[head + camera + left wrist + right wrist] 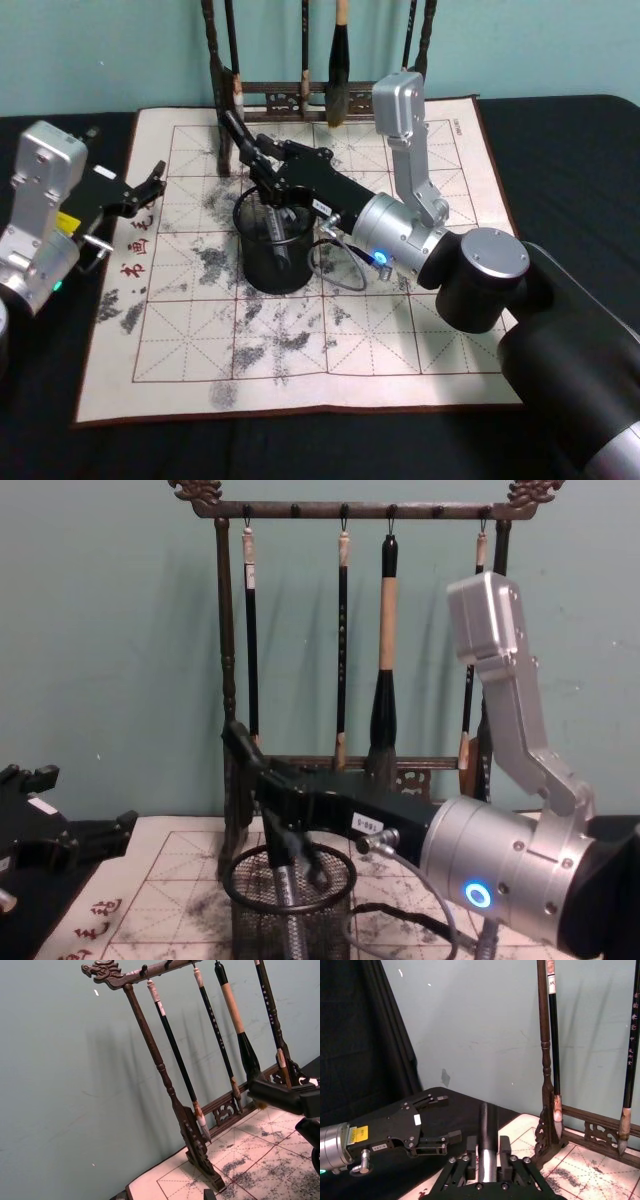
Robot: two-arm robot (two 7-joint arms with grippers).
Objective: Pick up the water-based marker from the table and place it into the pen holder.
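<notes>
Over the pen holder (272, 252), right hand (262, 172) grips the marker (488, 1132).

The right arm reaches forward and leftward, wrist level, its right gripper (268, 180) with fingers closed. The left gripper (150, 182) rests at the left, fingers spread apart.

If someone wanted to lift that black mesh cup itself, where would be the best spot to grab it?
Probably the solid rim of the pen holder, pinched from above with one finger inside and one outside. It stands upright and open-topped, and looks too wide to span. Take its left side, since the right gripper holds the marker over the middle.
</notes>
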